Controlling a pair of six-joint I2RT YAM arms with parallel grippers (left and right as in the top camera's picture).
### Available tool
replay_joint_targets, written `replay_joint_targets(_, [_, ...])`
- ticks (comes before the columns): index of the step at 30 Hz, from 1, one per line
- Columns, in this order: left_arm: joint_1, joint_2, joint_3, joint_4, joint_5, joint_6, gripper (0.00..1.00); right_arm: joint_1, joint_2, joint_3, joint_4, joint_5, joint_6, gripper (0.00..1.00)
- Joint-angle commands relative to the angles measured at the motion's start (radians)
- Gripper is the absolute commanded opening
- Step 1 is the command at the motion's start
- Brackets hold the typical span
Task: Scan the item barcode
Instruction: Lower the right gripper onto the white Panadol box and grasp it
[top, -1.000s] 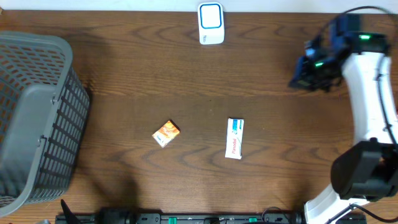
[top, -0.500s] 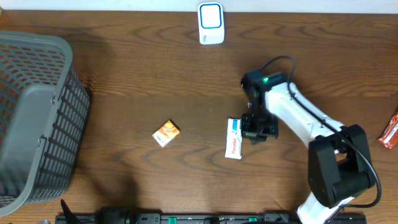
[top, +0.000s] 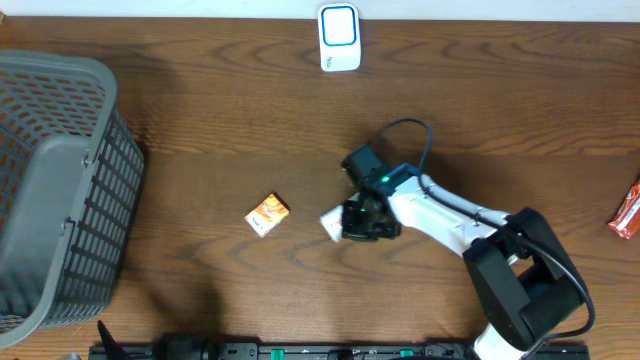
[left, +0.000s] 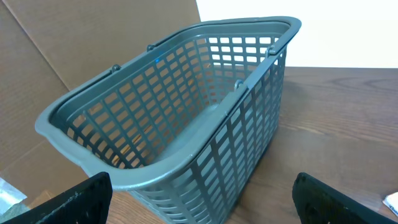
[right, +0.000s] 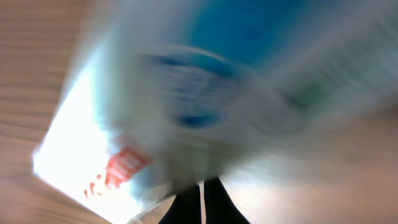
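A white, blue and red medicine box lies mid-table, mostly covered by my right gripper, which is shut on its right end. In the right wrist view the same box fills the frame as a blur, held between the tips of the closed right gripper. A small orange box lies to the left. The white and blue scanner stands at the table's far edge. My left gripper is wide open and hangs in front of the grey basket.
The grey basket takes up the left end of the table. A red packet lies at the right edge. The right arm's white link stretches across the table's right half.
The right arm swung from the far right corner to mid-table and met the medicine box. The box has slid left and turned from where it lay.
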Motion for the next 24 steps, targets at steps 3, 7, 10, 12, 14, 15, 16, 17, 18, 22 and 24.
replay_joint_targets(3, [0.005,-0.001,0.002,-0.001,-0.005,-0.002,0.93,0.041,0.015,-0.018,0.302,-0.052,0.032,0.07])
replay_joint_targets(7, [0.005,-0.001,0.002,-0.001,-0.005,-0.002,0.93,0.004,0.014,-0.010,0.487,-0.013,-0.050,0.38])
replay_joint_targets(10, [0.005,-0.001,0.002,-0.001,-0.005,-0.002,0.93,-0.026,0.013,0.058,0.428,-0.117,-0.327,0.79])
replay_joint_targets(12, [0.005,-0.001,0.002,-0.001,-0.005,-0.002,0.93,-0.034,0.013,0.103,0.335,-0.166,-0.479,0.99])
replay_joint_targets(14, [0.005,-0.001,0.002,-0.001,-0.005,-0.002,0.93,-0.038,0.013,0.169,0.196,-0.154,-0.626,0.99])
replay_joint_targets(15, [0.005,-0.001,0.002,-0.001,-0.006,-0.002,0.93,-0.038,0.013,0.200,0.139,-0.145,-0.686,0.99])
replay_joint_targets(16, [0.005,-0.001,0.002,-0.001,-0.005,-0.002,0.93,-0.037,0.013,0.235,0.077,-0.133,-0.755,0.99])
replay_joint_targets(17, [0.005,-0.001,0.002,-0.001,-0.005,-0.002,0.93,-0.035,0.013,0.268,0.024,-0.119,-0.814,0.99])
replay_joint_targets(18, [0.005,-0.001,0.002,-0.001,-0.006,-0.002,0.93,-0.033,0.013,0.300,-0.021,-0.104,-0.863,0.99])
replay_joint_targets(22, [0.005,-0.001,0.002,-0.001,-0.005,-0.002,0.93,-0.033,0.013,0.368,-0.102,-0.069,-1.041,1.00])
replay_joint_targets(24, [0.005,-0.001,0.002,-0.001,-0.005,-0.002,0.93,-0.036,0.014,0.368,-0.101,0.016,-1.074,0.99])
